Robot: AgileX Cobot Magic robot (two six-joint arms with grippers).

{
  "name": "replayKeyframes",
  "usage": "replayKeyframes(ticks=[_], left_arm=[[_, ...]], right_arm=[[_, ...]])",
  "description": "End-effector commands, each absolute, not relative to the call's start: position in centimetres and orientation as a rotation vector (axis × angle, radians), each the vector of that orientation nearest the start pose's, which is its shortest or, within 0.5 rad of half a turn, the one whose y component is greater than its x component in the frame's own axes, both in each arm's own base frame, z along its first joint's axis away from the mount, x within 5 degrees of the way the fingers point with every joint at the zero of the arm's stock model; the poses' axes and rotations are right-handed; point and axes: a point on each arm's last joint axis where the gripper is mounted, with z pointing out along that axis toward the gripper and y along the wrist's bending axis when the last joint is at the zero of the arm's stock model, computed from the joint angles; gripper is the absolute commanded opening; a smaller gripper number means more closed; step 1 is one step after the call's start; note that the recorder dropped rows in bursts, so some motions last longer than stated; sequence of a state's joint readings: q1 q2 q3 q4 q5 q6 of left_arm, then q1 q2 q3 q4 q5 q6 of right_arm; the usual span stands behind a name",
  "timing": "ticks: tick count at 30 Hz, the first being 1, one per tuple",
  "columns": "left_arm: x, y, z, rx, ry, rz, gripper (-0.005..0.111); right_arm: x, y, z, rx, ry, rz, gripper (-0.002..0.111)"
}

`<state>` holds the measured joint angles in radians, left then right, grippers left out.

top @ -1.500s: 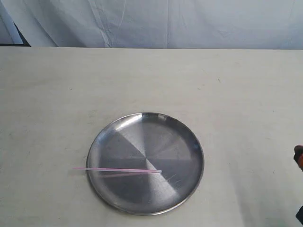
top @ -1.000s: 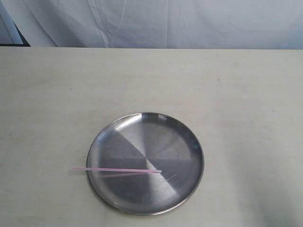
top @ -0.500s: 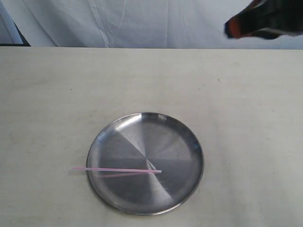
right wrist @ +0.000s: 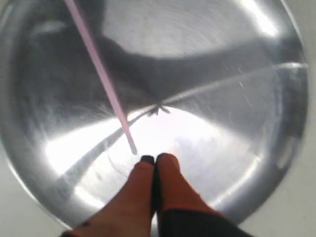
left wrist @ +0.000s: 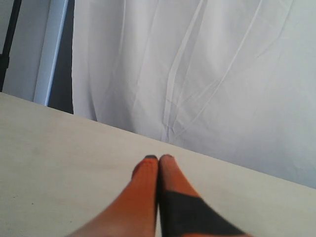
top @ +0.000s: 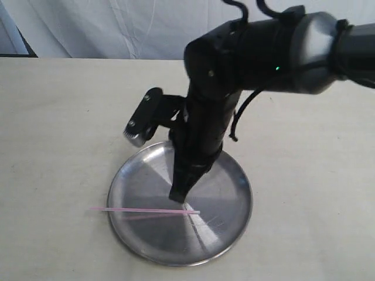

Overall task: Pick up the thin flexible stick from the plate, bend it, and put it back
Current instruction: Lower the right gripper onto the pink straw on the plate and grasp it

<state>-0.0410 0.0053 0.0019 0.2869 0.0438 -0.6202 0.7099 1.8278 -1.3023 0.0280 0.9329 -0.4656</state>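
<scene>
Right end effector (top: 177, 198), its orange-tipped fingers (right wrist: 165, 163) pressed together with nothing between them, hangs low over the round, shiny stainless-steel plate (top: 239, 175), tips pointing down near the plate's centre. The thin, pale pink plastic stick (top: 146, 210) lies flat and straight just ahead of those tips. Its near end sits just beside them, while its far end runs away across the steel and pokes out past the rim over the pale tabletop (top: 58, 117). Left end effector (left wrist: 159, 159), likewise pressed together and empty, waits well away from the plate, aimed along bare tabletop toward a white curtain (left wrist: 197, 74). The danger, by my reckoning: fingers lowered without first spreading would nudge the strand rather than pinch it, and on slick metal it could skate sideways or tip off over the rim. Half a second ago the right arm was only a dark blur high up and off to the side; it has since swung down over the plate, while stick and plate have not budged.
</scene>
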Motion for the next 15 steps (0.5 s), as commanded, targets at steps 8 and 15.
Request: replayKeyframes(ticks=[8, 15], left_arm=[[5.6, -0.1, 21.1, -0.226, 1.502, -0.288, 0.0], [5.6, -0.1, 21.1, -0.226, 1.502, -0.288, 0.0]], right_arm=[[24.9, 29.0, 19.1, -1.745, 2.286, 0.146, 0.056], [25.3, 29.4, 16.2, -1.759, 2.345, 0.122, 0.056]])
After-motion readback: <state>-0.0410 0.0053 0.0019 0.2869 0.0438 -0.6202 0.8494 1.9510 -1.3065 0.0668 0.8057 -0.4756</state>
